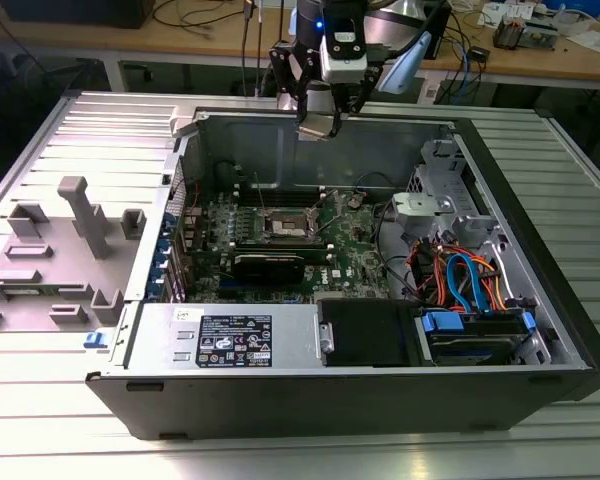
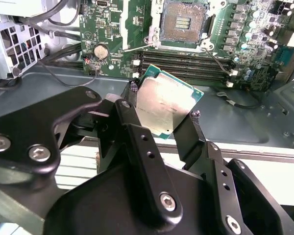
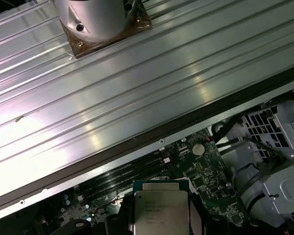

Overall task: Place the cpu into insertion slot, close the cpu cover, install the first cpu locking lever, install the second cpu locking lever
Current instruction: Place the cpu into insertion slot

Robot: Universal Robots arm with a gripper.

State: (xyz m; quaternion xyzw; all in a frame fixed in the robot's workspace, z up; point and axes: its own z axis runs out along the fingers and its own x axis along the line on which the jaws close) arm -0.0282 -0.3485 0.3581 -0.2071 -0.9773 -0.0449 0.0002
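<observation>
- At the exterior view's left, grey plastic holders (image 1: 75, 235) stand on the ribbed metal table (image 1: 60, 130), well apart from the work.
- Next along, the open computer case (image 1: 180, 330) lies on the table with its green circuit board (image 1: 360, 250) facing up.
- Near the middle of that board sits the socket (image 1: 289, 226). Its dark centre is bare, so nothing is seated in it yet. In the second wrist view two thin metal rods reach out from its corners; I cannot tell how the cover stands.
- Over the far wall of the case hangs the tool (image 1: 320, 125), high above the board and off to the far side of the socket rather than over it.
- The tool is clamped on the chip (image 2: 166, 103). Its black fingers (image 2: 132, 122) pinch the chip from two opposite sides, and the dull silver top faces the camera in both wrist views.
- The chip is in the air, clear of the board, with the socket well apart from it beyond the long black memory slots (image 2: 186, 66).
- Judged from this, the first step is in hand: carrying the chip to the socket. That placing calls for the chip to sit directly above the socket, level and square with the silver rim. In the second wrist view it looks turned against the socket's edges, though the viewing angle may account for that.
- At the exterior view's right, the drive cage (image 1: 440, 200) and the orange and blue cables (image 1: 465, 280) lie beside the board, untouched by the tool.
</observation>
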